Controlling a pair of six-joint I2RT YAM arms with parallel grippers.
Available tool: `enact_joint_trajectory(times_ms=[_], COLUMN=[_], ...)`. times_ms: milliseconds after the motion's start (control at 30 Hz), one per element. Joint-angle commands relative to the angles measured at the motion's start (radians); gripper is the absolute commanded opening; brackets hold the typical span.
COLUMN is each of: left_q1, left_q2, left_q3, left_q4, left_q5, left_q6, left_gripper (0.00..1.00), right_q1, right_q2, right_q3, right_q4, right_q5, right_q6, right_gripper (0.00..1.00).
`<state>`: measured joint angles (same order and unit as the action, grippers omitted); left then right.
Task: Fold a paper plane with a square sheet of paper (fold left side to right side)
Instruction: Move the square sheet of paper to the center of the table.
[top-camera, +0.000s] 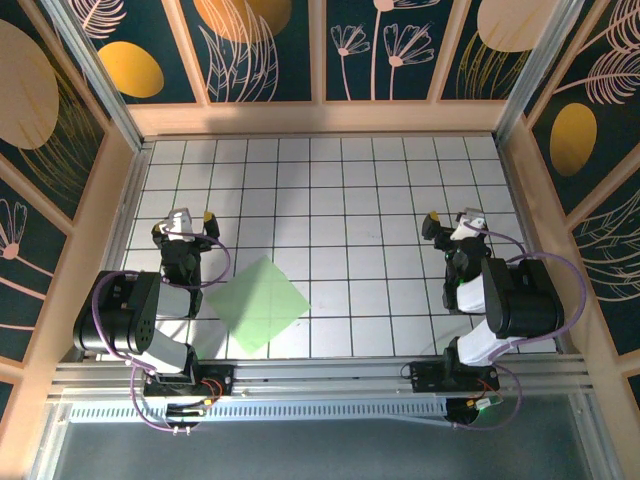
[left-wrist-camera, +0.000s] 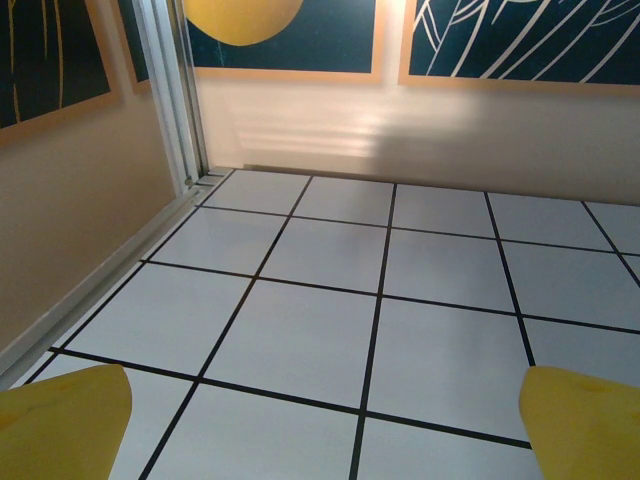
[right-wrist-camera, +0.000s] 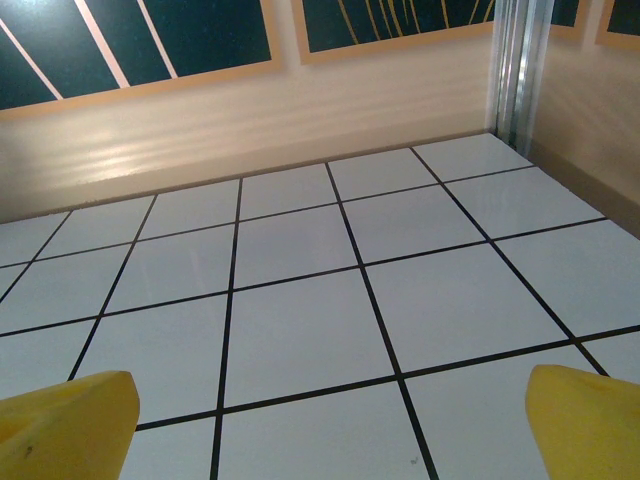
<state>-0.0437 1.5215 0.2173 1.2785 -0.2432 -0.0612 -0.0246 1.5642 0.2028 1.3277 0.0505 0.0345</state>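
Paper: square sheet of paper flat, unfolded, lower left.
Claws: left gripper, right gripper apart, empty.
Remaining: all folds.

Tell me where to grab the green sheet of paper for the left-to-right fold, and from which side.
Take the sheet by its left corner, coming in low from the left with the open left gripper. It lies flat on the table, turned like a diamond, so that corner juts toward that arm; one finger probably has to slide under it.
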Motion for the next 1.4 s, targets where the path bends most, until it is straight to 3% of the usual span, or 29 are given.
enact_joint_trajectory(times_ms=[0,533,667,833,933,1100,1267,1367], left_q1=[0.009,0.008,0.008,0.008,0.008,0.009,0.003,-0.059], left_q2=[0.0,-0.049,-0.282,-0.465,-0.525,-0.586,-0.577,-0.537], left_q3=[0.011,-0.005,0.055,0.183,0.247,0.309,0.286,0.272], left_q4=[0.016,0.011,-0.307,-0.745,-0.958,-1.256,-1.406,-1.428], left_q5=[0.008,-0.011,-0.05,-0.122,-0.023,0.243,0.479,0.561], left_q6=[-0.02,-0.026,-0.058,-0.312,-0.433,-0.543,-0.628,-0.67], left_gripper=[0.99,0.99,0.99,0.99,0.99,0.99,0.99,0.99], right_q1=[0.0,-0.006,-0.009,-0.009,-0.01,-0.011,0.002,0.036], right_q2=[0.0,-0.044,-0.219,-0.388,-0.469,-0.633,-0.712,-0.69], right_q3=[0.01,0.001,0.031,0.144,0.204,0.216,0.205,0.212], right_q4=[0.014,-0.004,-0.21,-0.604,-0.813,-1.051,-1.199,-1.239], right_q5=[-0.009,0.011,0.044,0.043,0.001,-0.167,-0.329,-0.399], right_q6=[-0.006,0.008,0.029,0.161,0.253,0.417,0.516,0.54], right_gripper=[0.99,0.99,0.99,0.99,0.99,0.99,0.99,0.99])
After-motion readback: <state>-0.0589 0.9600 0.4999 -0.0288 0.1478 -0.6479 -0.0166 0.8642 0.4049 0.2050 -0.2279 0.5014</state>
